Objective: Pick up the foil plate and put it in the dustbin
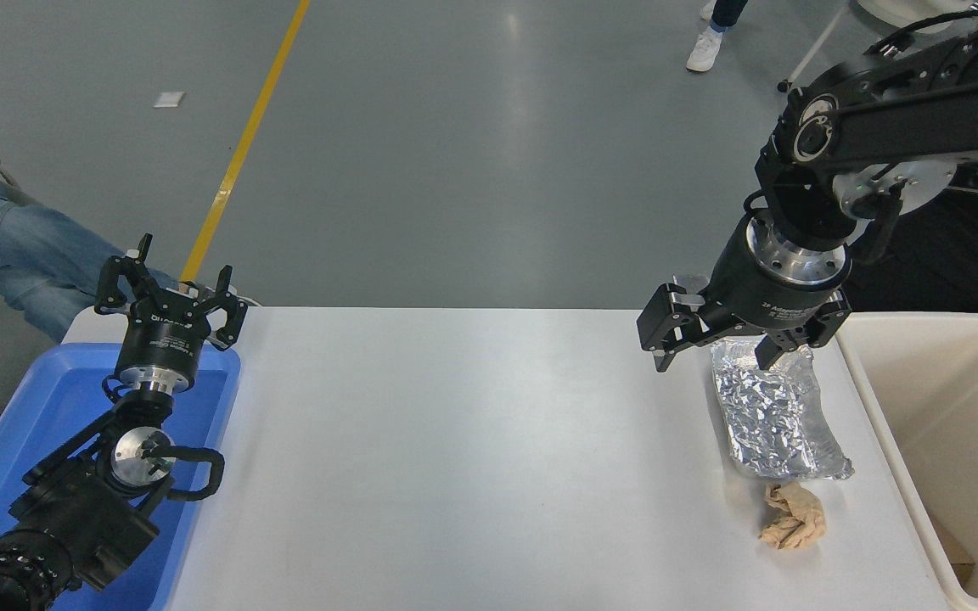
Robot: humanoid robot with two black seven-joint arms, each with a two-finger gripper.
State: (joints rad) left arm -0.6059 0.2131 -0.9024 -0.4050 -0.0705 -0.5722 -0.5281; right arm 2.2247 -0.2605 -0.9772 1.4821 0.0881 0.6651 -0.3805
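Observation:
The foil plate, a shiny crinkled silver tray, lies flat on the white table near its right side. My right gripper hangs over the plate's far end with its jaws wide open. One finger is over the plate's far rim, the other is left of the plate. It holds nothing. The dustbin, a large cream bin, stands just right of the plate at the table's right edge. My left gripper is parked open at the lower left.
A crumpled tan paper ball lies just in front of the foil plate. A blue tray sits under the left arm. A person in jeans sits at the far left. A white shoe shows at the top.

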